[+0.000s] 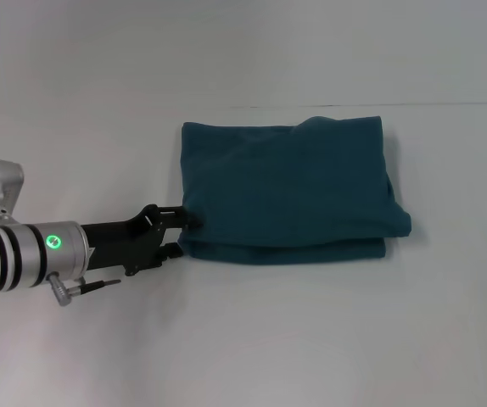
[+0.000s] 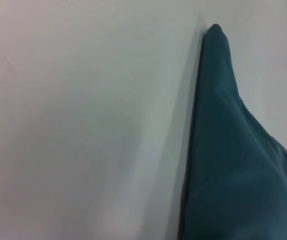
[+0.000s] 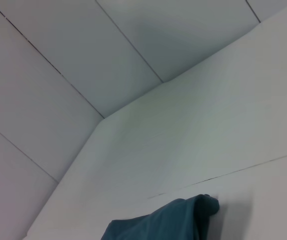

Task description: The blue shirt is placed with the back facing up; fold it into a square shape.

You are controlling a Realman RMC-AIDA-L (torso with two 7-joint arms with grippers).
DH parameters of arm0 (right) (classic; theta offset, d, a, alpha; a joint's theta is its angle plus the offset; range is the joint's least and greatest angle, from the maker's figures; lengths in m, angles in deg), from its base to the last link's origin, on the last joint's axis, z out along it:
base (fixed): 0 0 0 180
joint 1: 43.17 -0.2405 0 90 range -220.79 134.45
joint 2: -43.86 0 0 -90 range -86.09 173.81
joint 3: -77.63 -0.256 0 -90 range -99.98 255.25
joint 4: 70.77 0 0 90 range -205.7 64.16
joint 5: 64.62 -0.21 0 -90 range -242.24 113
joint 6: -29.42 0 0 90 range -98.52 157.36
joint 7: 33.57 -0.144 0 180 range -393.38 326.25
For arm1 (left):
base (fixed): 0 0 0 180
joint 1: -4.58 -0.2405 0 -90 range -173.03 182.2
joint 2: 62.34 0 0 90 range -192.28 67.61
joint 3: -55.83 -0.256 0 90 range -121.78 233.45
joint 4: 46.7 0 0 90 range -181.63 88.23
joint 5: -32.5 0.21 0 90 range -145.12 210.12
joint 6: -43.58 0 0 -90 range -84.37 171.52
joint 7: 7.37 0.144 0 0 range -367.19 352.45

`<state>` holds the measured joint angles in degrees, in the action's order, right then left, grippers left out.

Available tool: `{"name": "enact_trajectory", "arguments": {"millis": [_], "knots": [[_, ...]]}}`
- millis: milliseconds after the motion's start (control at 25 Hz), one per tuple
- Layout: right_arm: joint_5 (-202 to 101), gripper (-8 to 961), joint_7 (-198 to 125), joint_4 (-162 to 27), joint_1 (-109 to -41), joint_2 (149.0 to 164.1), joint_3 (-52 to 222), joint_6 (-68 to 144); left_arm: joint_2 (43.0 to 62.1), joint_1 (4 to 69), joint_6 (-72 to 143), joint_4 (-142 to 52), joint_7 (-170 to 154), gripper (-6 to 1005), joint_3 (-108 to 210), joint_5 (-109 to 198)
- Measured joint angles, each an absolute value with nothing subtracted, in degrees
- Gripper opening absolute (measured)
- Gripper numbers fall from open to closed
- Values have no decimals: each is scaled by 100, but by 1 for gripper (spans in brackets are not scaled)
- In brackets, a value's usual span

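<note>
Left arm (image 1: 23, 250): silver-grey cylindrical forearm segment ringed by three black bands, carrying a round green indicator light (image 1: 53, 242) on its wrist collar. A small metal knob protrudes from the collar at 6 o'clock. Beyond it, the left gripper (image 1: 184, 233) is matte black, angular, with two slim fingers and a bracketed body.

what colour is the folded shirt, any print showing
Plain dark teal-blue shirt, no print visible; shows best in the head view.

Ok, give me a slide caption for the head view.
Left gripper at the near-left edge of the folded blue shirt on the white table.
</note>
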<state>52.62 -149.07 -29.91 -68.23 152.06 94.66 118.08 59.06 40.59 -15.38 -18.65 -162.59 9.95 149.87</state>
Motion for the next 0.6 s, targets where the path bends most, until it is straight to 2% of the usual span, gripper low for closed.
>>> {"name": "enact_trajectory", "arguments": {"millis": [240, 480, 600], "knots": [[5252, 836, -14884, -2991, -6813, 15205, 9460, 11806, 5920, 4049, -1357, -1915, -16114, 578, 1064, 14985], [5248, 839, -14881, -2991, -6813, 15207, 9459, 11811, 5942, 4015, -1391, -1936, -16062, 370, 1066, 14980], [5245, 841, -14883, -3002, -6808, 15210, 9459, 11811, 5964, 4014, -1420, -1942, -16048, 186, 1066, 14968]]}}
